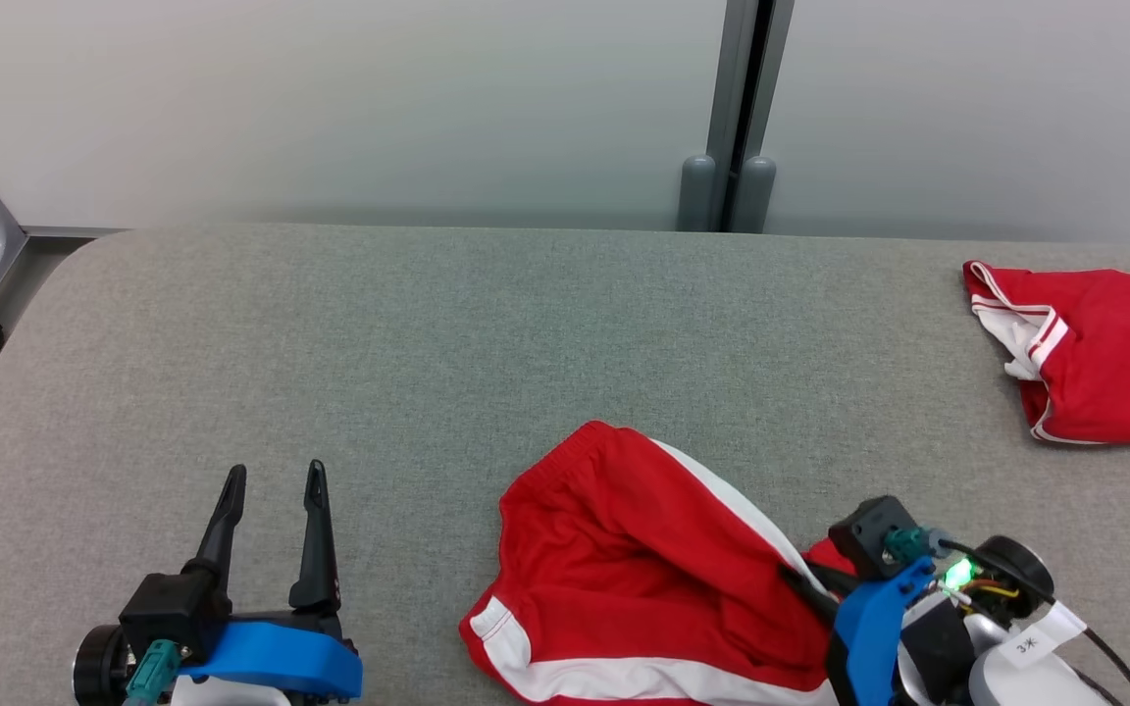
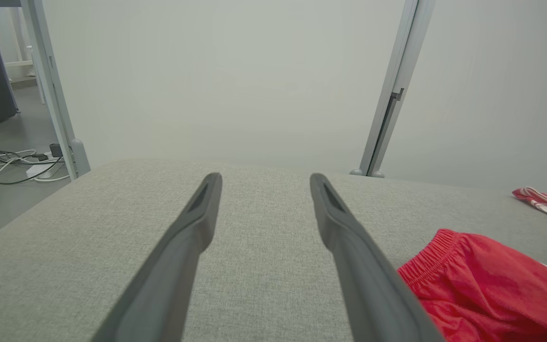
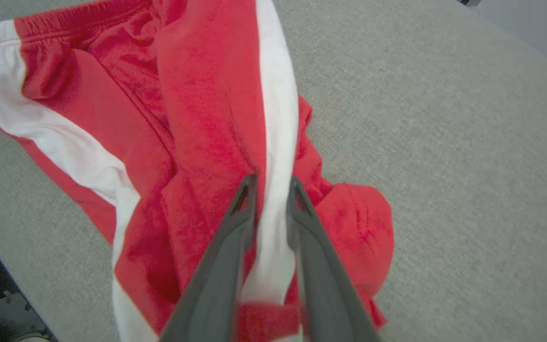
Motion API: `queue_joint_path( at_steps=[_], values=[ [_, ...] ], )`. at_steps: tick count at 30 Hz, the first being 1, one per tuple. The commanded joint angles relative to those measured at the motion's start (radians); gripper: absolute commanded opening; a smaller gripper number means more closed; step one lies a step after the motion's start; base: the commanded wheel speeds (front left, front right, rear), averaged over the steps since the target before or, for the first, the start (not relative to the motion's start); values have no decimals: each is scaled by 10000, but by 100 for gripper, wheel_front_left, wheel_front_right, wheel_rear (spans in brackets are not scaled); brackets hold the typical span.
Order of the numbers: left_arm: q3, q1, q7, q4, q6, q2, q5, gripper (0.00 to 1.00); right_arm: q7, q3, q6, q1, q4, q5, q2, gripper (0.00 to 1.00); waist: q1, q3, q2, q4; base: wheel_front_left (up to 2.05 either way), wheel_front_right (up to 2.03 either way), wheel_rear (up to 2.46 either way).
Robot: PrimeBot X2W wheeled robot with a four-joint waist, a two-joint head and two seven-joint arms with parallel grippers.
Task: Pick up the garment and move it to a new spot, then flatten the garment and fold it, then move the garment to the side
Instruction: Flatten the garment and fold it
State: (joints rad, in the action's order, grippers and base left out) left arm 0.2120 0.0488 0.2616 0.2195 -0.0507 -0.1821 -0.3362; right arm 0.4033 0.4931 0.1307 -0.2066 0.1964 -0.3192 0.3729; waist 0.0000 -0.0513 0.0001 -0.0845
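red shorts (image 1: 624,579) cropped at head view's bottom; right fingers (image 3: 221,266) pinch fold

Grey table (image 1: 428,343): shorts (image 1: 624,569), another garment (image 1: 1114,363)

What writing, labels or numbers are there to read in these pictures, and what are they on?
"3", followed by a small mark too blurred to read: on the white tag at the head view's lower right.
The red shorts and the other red garment: no lettering visible.

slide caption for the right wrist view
Right end effector pinches the white side stripe of crumpled red shorts on the grey table.
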Motion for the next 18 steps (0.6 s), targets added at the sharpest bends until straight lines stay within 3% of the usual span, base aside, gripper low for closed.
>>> queue_joint_path(
  at_steps=[1, 10, 18],
  values=[
    [35, 160, 44, 12, 46, 21, -52, 100, -129, -16, 1, -311, 19, -31, 31, 0, 0, -1, -1, -5, 0, 0, 0],
    [79, 311, 45, 16, 90, 65, 1, 100, -1052, -349, 1, -2452, 475, -195, 22, 0, 0, -142, -1, -179, 0, 0, 0],
    [78, 518, 45, 20, 138, 117, 37, 100, -1631, -351, 1, -4278, 1878, 25, -94, 0, 0, -485, -1, -403, 0, 0, 0]
  ],
)
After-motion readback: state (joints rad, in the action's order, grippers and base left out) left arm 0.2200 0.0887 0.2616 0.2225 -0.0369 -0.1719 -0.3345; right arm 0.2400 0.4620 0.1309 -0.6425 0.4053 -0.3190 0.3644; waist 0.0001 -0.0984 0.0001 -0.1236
